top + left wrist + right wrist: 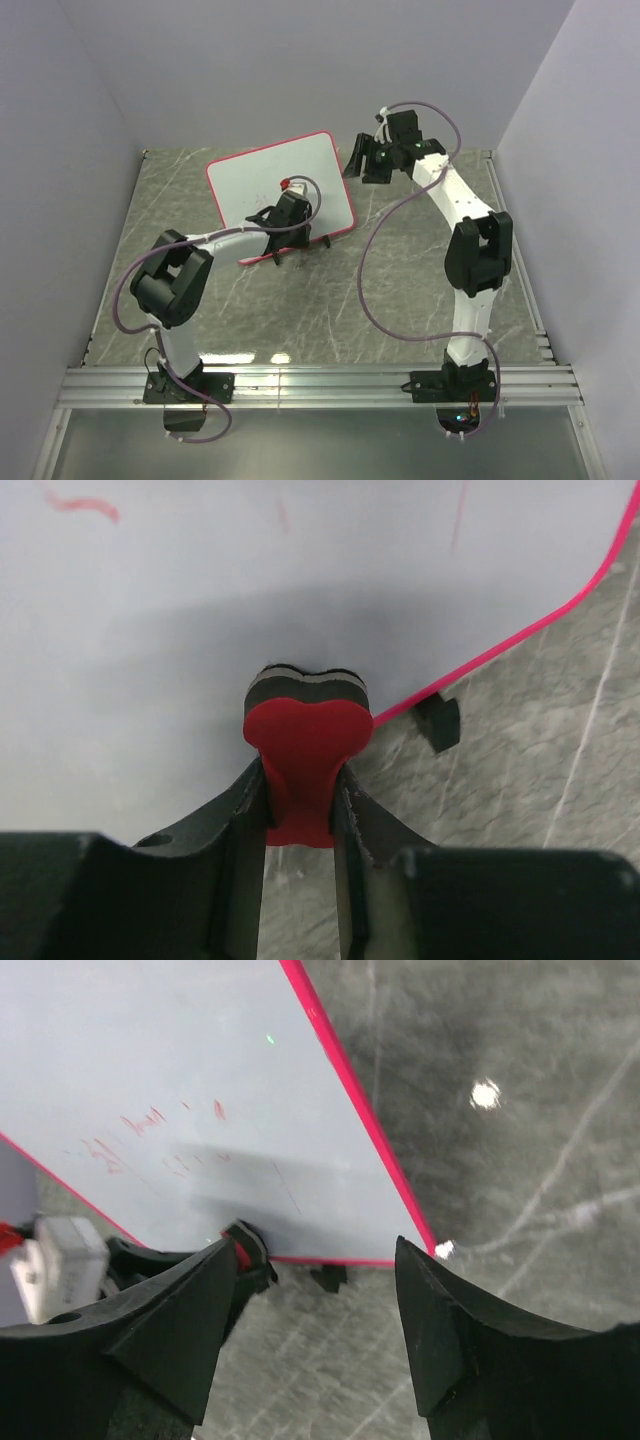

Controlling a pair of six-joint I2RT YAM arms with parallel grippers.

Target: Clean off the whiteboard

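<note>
The whiteboard [262, 180] is white with a thin red frame and stands tilted on the marbled table. Faint red scribbles [140, 1125] mark its face, and a red streak [85, 504] shows near its top in the left wrist view. My left gripper [288, 212] is shut on a red bow-tie eraser [305, 742], whose dark felt side rests against the board [250, 600] near its lower edge. My right gripper [362, 160] hangs open by the board's far right edge. Nothing sits between its fingers [190, 1320], and the board [180, 1070] lies beyond them.
Black feet [328, 238] stick out under the board's lower edge, one also showing as a foot [438, 720] close to the eraser. Grey walls close the table on three sides. A metal rail [320, 385] runs along the near edge by the arm bases.
</note>
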